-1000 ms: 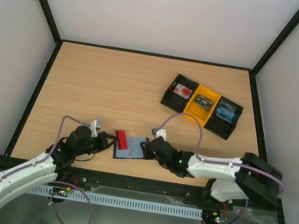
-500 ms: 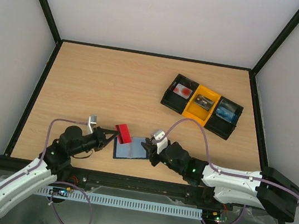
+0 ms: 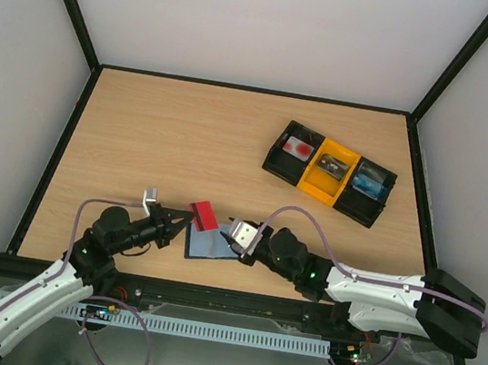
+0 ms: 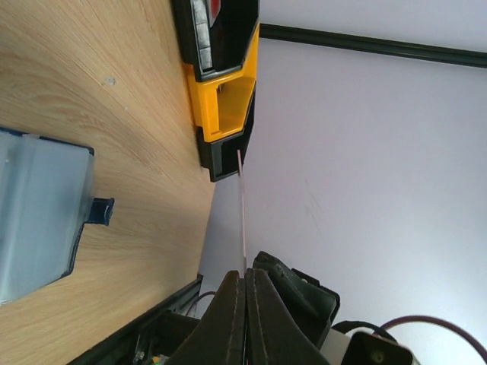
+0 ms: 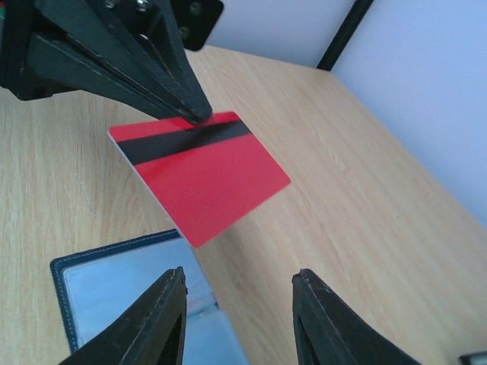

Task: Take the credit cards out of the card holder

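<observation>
A red credit card [image 3: 203, 215] with a black stripe hangs just above the table, pinched at its corner by my left gripper [image 3: 185, 221], which is shut on it. The left wrist view shows this card [image 4: 243, 220] edge-on as a thin line rising from the closed fingertips [image 4: 237, 283]. The navy card holder [image 3: 208, 243] lies open and flat beside it, pale blue inside [image 5: 122, 293]. My right gripper [image 3: 233, 240] hovers over the holder's right half, open and with nothing between its fingers [image 5: 163, 300]. From the right wrist, the card [image 5: 202, 175] sits just beyond the holder.
A black-and-yellow three-compartment tray [image 3: 351, 205] stands at the back right, with small items in its compartments. In the left wrist view its yellow section [image 4: 224, 99] lies ahead near the wall. The black frame rail runs along the near table edge.
My left gripper has lifted the red card up and away from the holder. The right gripper has opened wider and shifted left over the holder.
</observation>
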`<state>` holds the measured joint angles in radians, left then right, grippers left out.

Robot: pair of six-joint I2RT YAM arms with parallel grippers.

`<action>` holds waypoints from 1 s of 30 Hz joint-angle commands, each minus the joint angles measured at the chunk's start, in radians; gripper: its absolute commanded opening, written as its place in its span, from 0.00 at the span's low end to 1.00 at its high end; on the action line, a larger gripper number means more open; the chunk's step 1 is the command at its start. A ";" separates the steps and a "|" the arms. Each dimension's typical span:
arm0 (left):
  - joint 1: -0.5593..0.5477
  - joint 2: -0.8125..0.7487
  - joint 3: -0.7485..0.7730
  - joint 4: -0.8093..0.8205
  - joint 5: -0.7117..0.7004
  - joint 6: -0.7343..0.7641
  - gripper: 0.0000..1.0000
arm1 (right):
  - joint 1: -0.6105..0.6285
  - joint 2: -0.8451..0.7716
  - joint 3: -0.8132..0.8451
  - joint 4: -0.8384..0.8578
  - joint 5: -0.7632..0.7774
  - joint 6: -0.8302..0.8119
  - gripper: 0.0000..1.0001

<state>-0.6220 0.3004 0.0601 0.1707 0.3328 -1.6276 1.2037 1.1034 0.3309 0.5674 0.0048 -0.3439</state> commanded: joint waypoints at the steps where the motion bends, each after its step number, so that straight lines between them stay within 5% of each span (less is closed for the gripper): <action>1: 0.008 -0.009 -0.043 0.086 0.045 -0.099 0.03 | 0.035 0.036 0.043 0.048 0.042 -0.217 0.38; 25: 0.010 -0.005 -0.086 0.133 0.074 -0.194 0.03 | 0.146 0.132 0.079 0.126 0.216 -0.479 0.28; 30: 0.011 -0.003 -0.085 0.119 0.073 -0.201 0.03 | 0.158 0.141 0.082 0.147 0.243 -0.506 0.16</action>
<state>-0.6167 0.2996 0.0105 0.2787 0.3859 -1.8103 1.3460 1.2343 0.3862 0.6563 0.2031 -0.8162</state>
